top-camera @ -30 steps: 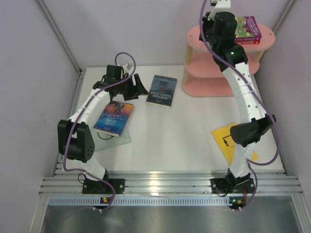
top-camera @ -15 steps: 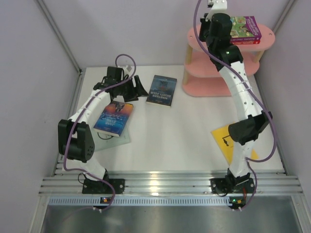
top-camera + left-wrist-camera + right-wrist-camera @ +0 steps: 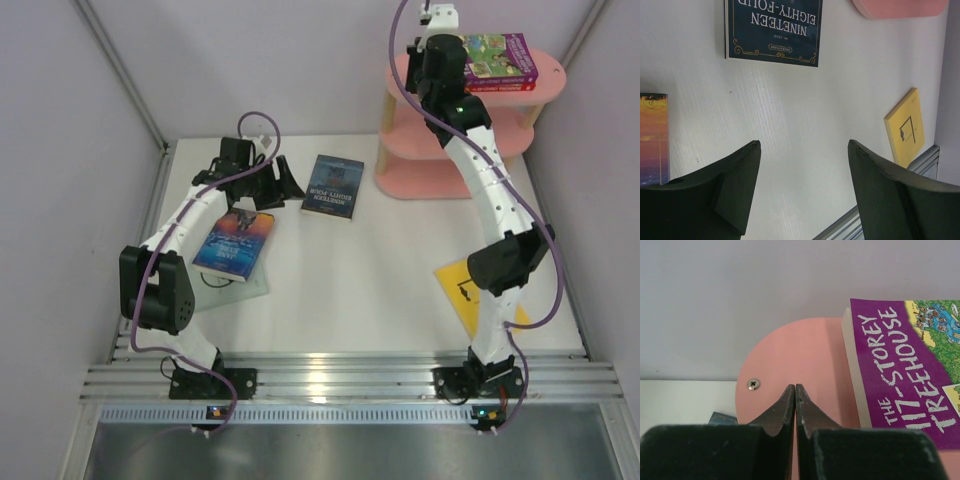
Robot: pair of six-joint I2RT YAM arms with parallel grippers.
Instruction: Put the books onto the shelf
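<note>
1. The right gripper [image 3: 795,388], pinched together and empty, hovers over the shelf [image 3: 790,347]; the purple book [image 3: 900,370] lies there, at 3 o'clock.
2. The left gripper [image 3: 805,146] gapes empty; the navy book [image 3: 774,25] at 12 o'clock likely comes next.

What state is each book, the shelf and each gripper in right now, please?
Purple cartoon paperback: flat on the pink oval shelf's top board, over a red book.
Dark navy paperback: flat on the table.
Blue-orange paperback: flat on the table, overlapping a pale grey-green book.
Plain yellow paperback: flat on the table.
Left gripper: open, empty.
Right gripper: shut, empty.
</note>
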